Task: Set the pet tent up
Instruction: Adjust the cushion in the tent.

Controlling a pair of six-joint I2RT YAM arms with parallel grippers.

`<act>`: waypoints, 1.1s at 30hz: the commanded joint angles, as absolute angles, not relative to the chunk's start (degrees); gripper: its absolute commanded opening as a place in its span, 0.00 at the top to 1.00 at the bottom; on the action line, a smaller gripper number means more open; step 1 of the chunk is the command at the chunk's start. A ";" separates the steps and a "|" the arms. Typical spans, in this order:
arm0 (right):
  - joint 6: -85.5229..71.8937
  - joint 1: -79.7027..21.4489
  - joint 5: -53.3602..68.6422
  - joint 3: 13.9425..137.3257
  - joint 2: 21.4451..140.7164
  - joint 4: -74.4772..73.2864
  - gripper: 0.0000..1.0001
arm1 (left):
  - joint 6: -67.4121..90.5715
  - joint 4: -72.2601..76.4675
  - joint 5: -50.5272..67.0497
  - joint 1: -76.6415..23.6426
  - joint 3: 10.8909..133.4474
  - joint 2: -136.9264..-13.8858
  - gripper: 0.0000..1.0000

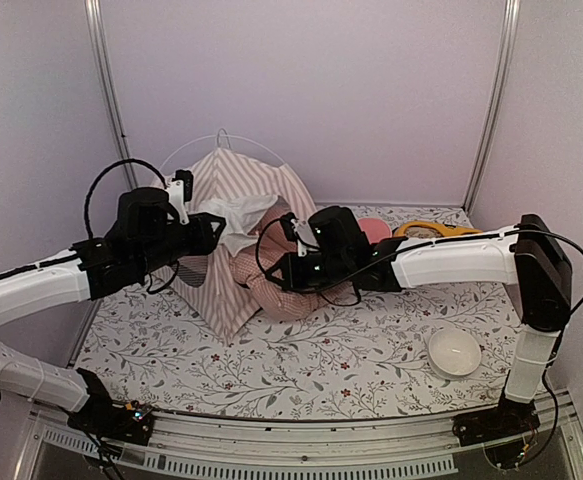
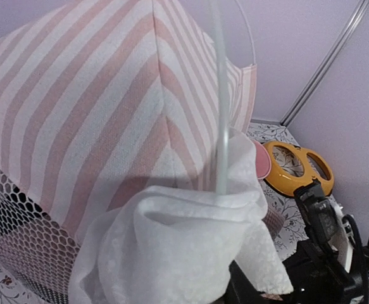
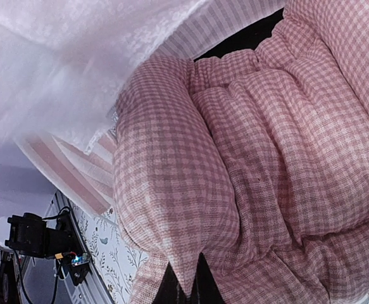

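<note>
A table (image 1: pixel 351 375) covered in a floral print is carrying everything. The pet tent (image 1: pixel 233 185), striped pink and white, is standing upright just ahead of the left claw (image 1: pixel 214 232). Its peak is rising above that claw and thin white poles (image 2: pixel 219 95) are arching over the top. The tent's white sheer curtain (image 2: pixel 190 240) is bunching right against the left claw, and a black mesh window (image 2: pixel 19 221) is showing low on the tent wall to that claw's left. The curtain is hiding the left claw's fingertips, so it cannot be told whether they are spread or pressed together.

A pink checked cushion (image 3: pixel 247 158) is lying at the tent's mouth, directly beneath and ahead of the right claw (image 3: pixel 187 285). That claw is pressed together and seems to be pinching a fold at the cushion's edge.

Well to the right of the right claw, and nearer the arm bases, a white bowl (image 1: pixel 454 352) is sitting on the table. Beyond the right claw, toward the back wall, a yellow two-looped handle (image 1: pixel 436 230) is lying just beside a small pink round object (image 1: pixel 374 229).
</note>
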State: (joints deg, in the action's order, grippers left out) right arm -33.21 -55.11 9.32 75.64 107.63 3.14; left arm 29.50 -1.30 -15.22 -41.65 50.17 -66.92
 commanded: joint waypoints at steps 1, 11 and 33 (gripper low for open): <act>-32.97 -54.83 8.06 75.49 105.45 4.87 1.00 | 28.13 -3.52 -18.19 -40.77 53.02 -70.11 0.71; -32.94 -51.78 9.79 82.17 104.04 4.20 1.00 | 25.08 -6.61 1.81 -40.74 56.72 -70.06 1.00; -33.04 -54.58 8.74 73.15 105.03 5.78 0.51 | 32.59 -6.38 22.74 -35.92 49.87 -62.99 1.00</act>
State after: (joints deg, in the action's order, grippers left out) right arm -33.45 -54.06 10.22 76.29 109.93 9.43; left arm 28.99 -5.54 24.47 -36.73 50.46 -64.12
